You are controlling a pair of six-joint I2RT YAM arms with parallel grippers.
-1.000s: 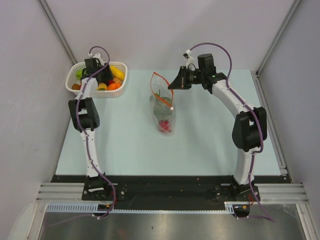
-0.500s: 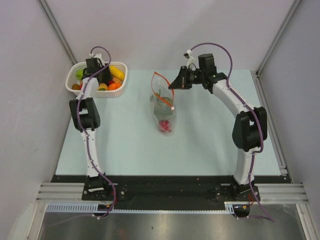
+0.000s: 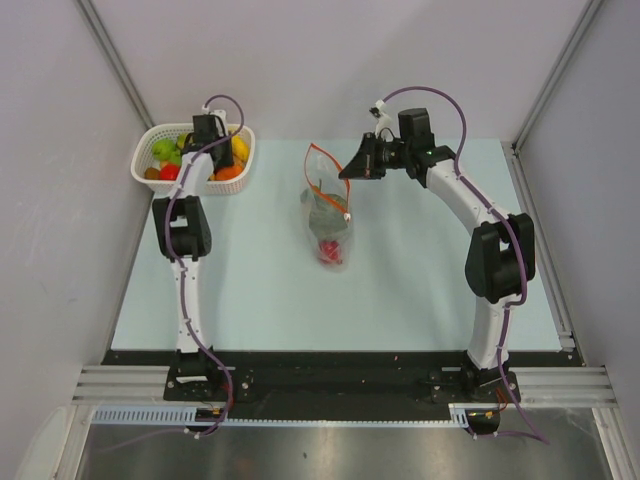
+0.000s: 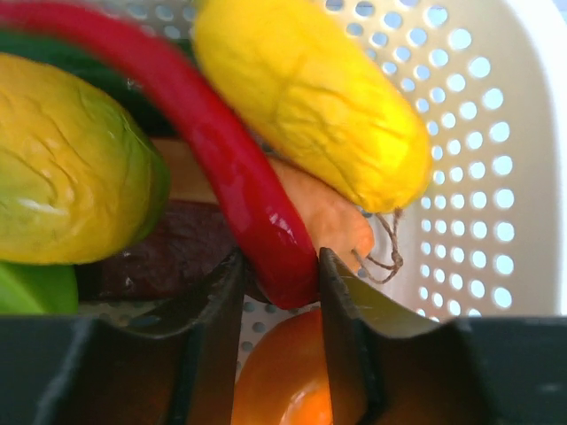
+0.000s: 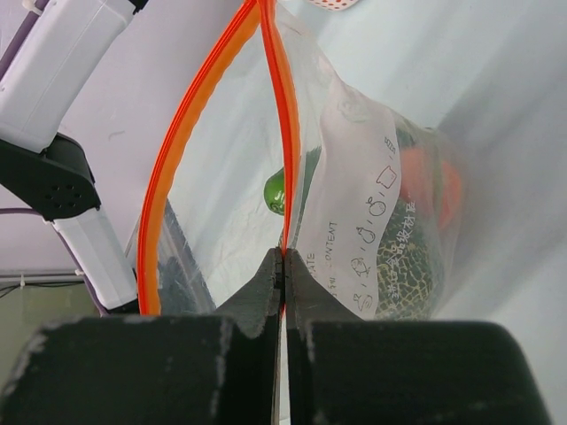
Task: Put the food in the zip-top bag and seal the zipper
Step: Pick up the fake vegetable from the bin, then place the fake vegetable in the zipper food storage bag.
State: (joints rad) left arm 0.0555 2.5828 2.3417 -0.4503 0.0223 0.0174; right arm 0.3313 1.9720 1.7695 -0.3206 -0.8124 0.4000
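Zip-top bag (image 3: 326, 215) on desk (image 3: 250, 270) right of basket (image 3: 245, 150), long axis near-to-far, mouth at the far end level with basket. Right fingers (image 5: 257, 297) pressed together, pinching zipper (image 5: 283, 133). Left fingers (image 4: 213, 328) inside basket straddle red chili (image 4: 230, 168) tip; can't tell if gripped.

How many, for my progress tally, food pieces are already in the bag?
3 visible: a bright green piece nearest the mouth, a dark green one mid-bag, a red one at the bottom; others may be hidden.
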